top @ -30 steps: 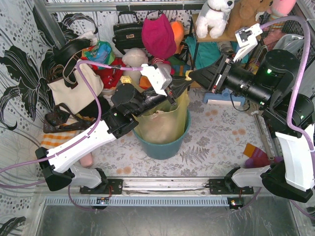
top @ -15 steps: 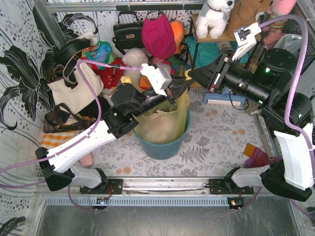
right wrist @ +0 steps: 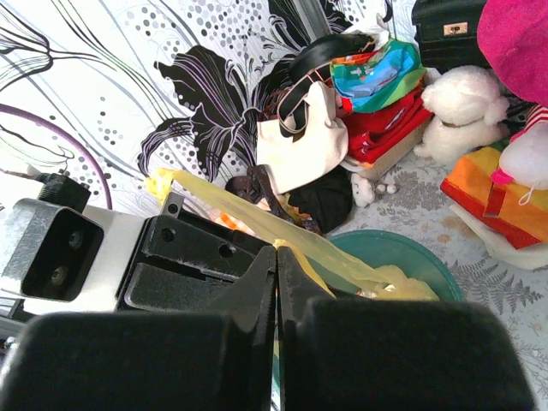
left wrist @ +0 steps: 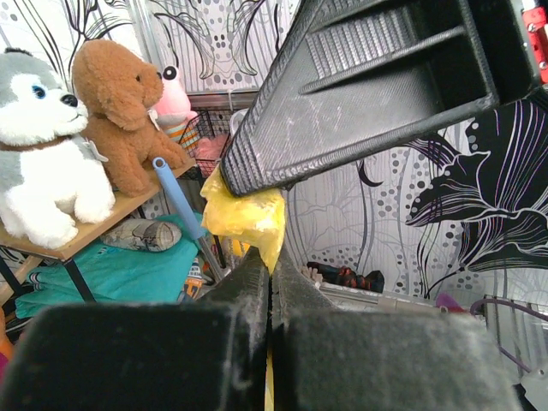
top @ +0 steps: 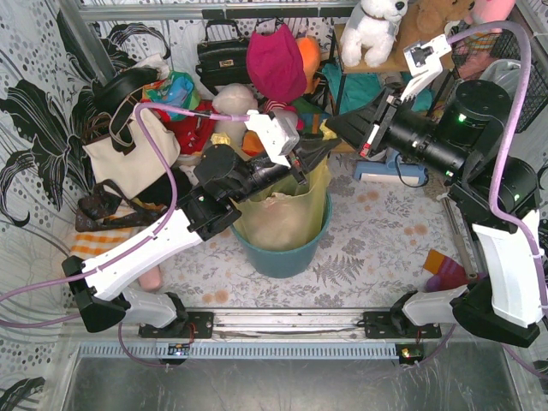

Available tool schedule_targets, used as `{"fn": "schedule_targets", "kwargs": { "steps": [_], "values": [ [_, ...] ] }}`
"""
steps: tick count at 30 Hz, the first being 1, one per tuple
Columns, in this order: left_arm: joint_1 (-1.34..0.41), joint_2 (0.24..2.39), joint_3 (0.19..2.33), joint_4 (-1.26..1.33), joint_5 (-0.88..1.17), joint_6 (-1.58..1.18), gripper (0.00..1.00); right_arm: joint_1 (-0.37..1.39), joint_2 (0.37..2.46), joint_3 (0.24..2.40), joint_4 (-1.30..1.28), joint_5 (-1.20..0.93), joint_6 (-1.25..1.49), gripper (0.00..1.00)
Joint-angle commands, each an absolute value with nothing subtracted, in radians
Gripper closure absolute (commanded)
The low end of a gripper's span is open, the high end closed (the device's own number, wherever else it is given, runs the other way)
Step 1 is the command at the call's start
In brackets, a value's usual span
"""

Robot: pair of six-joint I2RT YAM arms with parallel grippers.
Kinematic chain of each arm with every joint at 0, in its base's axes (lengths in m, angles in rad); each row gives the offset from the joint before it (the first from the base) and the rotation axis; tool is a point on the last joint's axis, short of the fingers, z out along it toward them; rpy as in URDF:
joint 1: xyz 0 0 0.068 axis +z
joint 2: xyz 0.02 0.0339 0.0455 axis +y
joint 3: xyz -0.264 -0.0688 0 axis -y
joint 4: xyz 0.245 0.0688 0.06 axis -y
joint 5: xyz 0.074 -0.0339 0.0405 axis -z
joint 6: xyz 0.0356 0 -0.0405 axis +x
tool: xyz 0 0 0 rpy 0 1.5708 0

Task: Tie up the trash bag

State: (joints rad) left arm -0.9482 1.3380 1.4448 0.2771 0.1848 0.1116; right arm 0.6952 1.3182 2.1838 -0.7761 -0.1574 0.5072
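The trash bag, thin yellow-green plastic, sits in the round teal bin at mid-table. My left gripper hangs over the bin's far rim, shut on a pulled-up flap of the bag. In the left wrist view, that yellow flap bunches at the closed tips of the left gripper. My right gripper meets it from the right. The right wrist view shows the right gripper shut, with a stretched strip of bag running past its tips and yellow film caught between the jaws.
Behind the bin are a cream tote bag, a black handbag, a magenta hat and plush toys. A white plush dog sits on a shelf at the back right. Patterned cloth covers the table.
The right gripper has closed its jaws on the bag strip and shifted slightly up and left. The left gripper has kept its grip and place.
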Motion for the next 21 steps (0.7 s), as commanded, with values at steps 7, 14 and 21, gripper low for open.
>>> {"fn": "schedule_targets", "kwargs": {
  "steps": [7,14,21],
  "values": [
    [-0.943,1.34,1.453,0.272,0.186,0.081,0.9,0.693,1.312,2.23,-0.658,-0.144,0.499,1.0],
    [-0.942,1.336,1.449,0.273,0.172,0.074,0.84,0.693,1.3,2.2,-0.654,-0.152,0.501,1.0],
    [-0.94,1.341,1.457,0.27,0.184,0.074,0.88,0.693,1.269,2.173,-0.718,-0.104,0.479,0.7]
  ]
}}
